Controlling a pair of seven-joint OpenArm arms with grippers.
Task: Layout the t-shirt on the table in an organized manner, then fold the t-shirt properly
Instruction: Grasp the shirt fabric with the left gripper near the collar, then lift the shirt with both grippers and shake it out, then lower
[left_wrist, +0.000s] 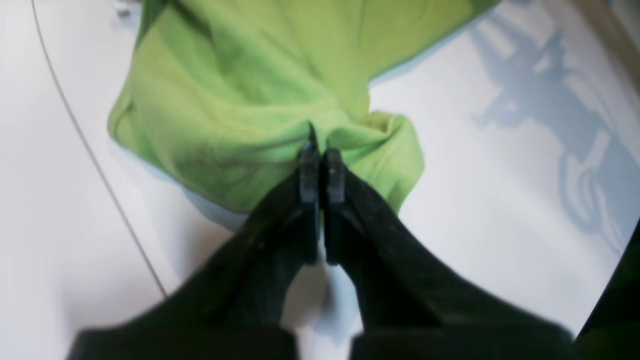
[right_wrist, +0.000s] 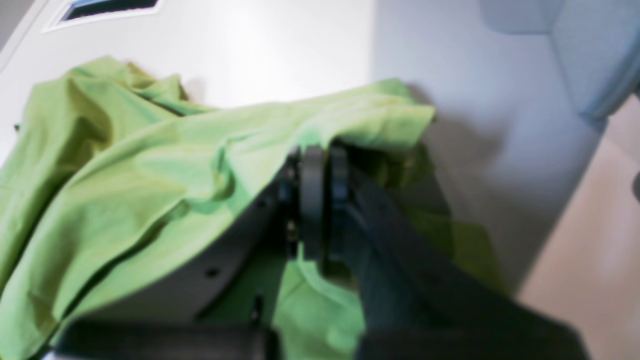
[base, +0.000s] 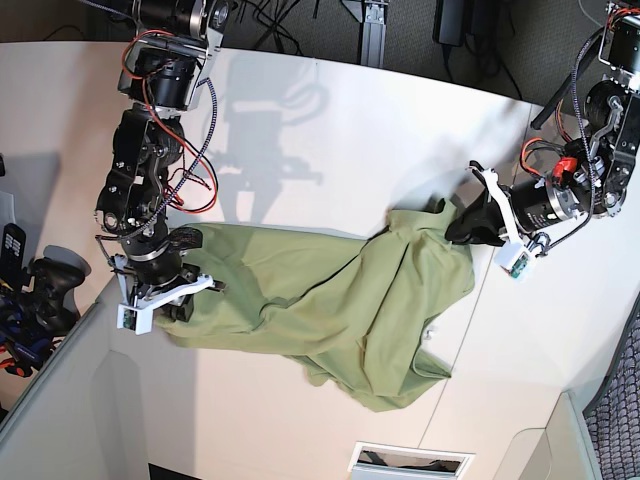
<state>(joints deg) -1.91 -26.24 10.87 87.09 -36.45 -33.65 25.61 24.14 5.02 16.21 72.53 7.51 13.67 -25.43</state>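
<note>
- The t-shirt (base: 320, 290) is lying crumpled across the middle of the table (base: 330, 130), stretched between both arms.
- The left gripper (left_wrist: 322, 150) is pinching a bunched fold at one end, jaws pressed together.
- The right gripper (right_wrist: 322, 155) is clamping the opposite edge, cloth draping over it.
</note>
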